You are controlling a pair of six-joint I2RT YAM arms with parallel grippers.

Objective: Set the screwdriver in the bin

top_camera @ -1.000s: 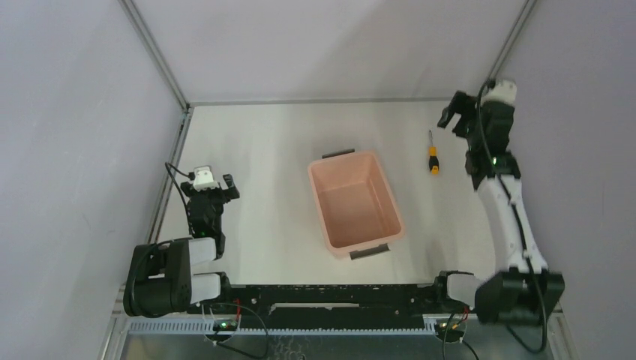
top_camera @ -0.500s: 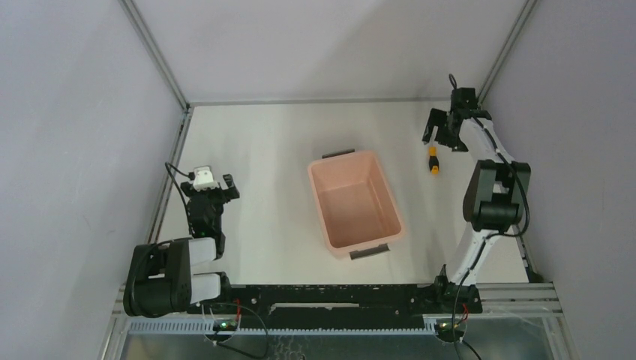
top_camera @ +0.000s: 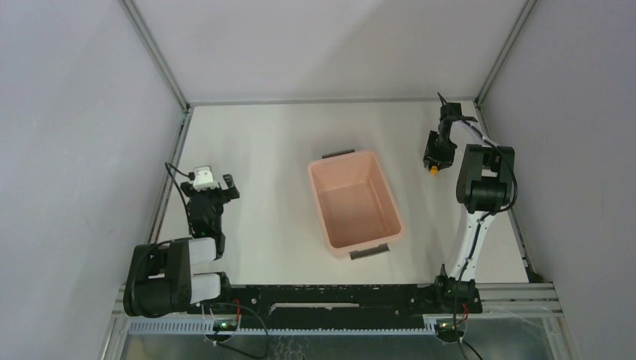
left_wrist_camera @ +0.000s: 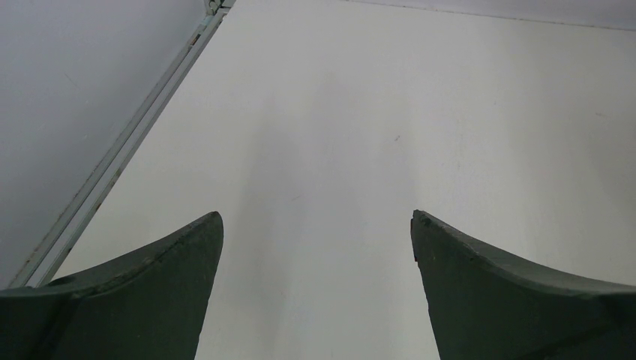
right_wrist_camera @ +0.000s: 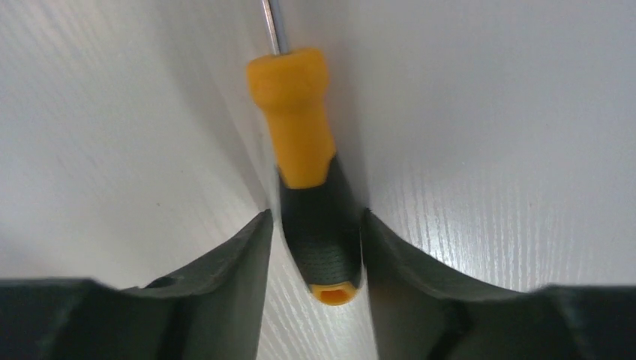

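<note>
Right arm [top_camera: 471, 225] white and black (black cables [top_camera: 441, 99]); fingers [right_wrist_camera: 217, 289] dark grey.

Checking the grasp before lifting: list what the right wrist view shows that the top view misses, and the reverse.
Only right wrist: the screwdriver has its black grip between the fingers of the right gripper, close on both sides; contact unclear. Only top: the bin, left of the screwdriver and apart from it, and the left gripper. Both: the right gripper at the screwdriver, which lies on the table.
</note>
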